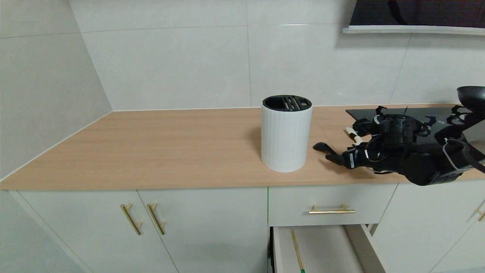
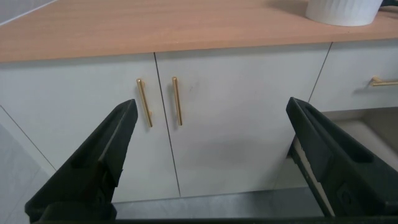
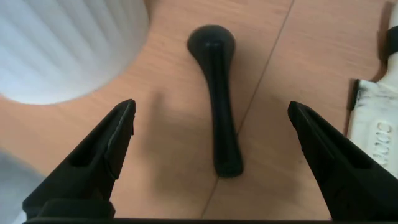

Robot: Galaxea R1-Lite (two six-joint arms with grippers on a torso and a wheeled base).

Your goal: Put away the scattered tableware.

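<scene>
A white ribbed utensil holder (image 1: pixel 286 136) with a black slotted insert stands on the wooden counter (image 1: pixel 170 148). Just to its right lies a black utensil with a rounded end (image 1: pixel 322 147) (image 3: pixel 214 99). My right gripper (image 1: pixel 335 157) (image 3: pixel 211 115) is open low over it, one finger on either side of the utensil, not touching it. A white-handled utensil (image 1: pixel 352 134) (image 3: pixel 373 118) lies further right. My left gripper (image 2: pixel 211 109) is open and holds nothing, down in front of the cabinet doors (image 2: pixel 205 130), below the counter edge.
A black hob (image 1: pixel 401 113) with pan supports and a dark pan (image 1: pixel 471 96) sit at the counter's right end. Below the counter a drawer (image 1: pixel 326 250) stands pulled out with chopsticks (image 1: pixel 297 250) inside. Gold handles (image 2: pixel 177 99) stick out from the cabinet doors.
</scene>
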